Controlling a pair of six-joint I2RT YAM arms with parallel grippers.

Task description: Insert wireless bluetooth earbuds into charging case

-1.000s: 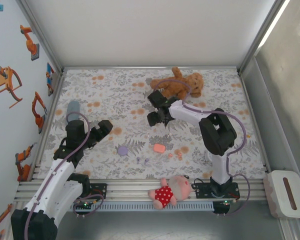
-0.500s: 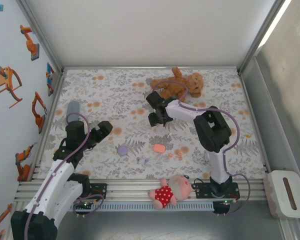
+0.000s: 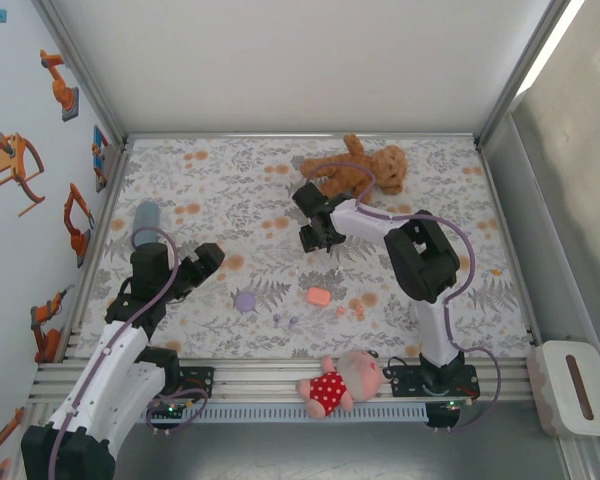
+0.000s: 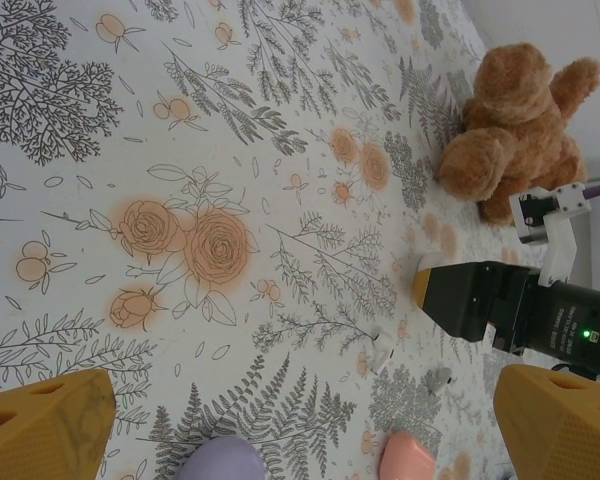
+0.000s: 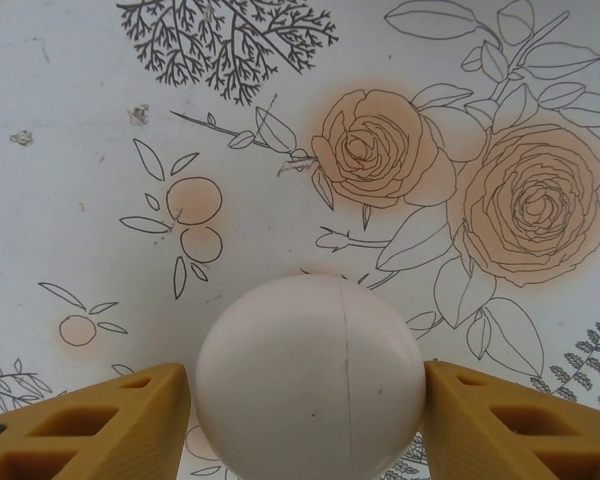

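In the last second my right arm has tucked its elbow in, while my right gripper (image 3: pixel 316 237) has barely moved and is closing around the white case (image 5: pixel 310 375). My left gripper (image 3: pixel 206 258) stays wide and empty. The 2 lilac earbuds (image 3: pixel 285 321) and the orange-pink earbuds (image 3: pixel 350 311) lie on the surface (image 3: pixel 210 180) near its front edge, well apart from that case. Nothing is inserted yet, and I judge the case is only being readied.

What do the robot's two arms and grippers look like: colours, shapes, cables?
The left arm and right arm are white shells with black joints; a lilac cable loops along each. The left gripper and right gripper have black bodies and blocky orange-yellow fingers with hollow cells.
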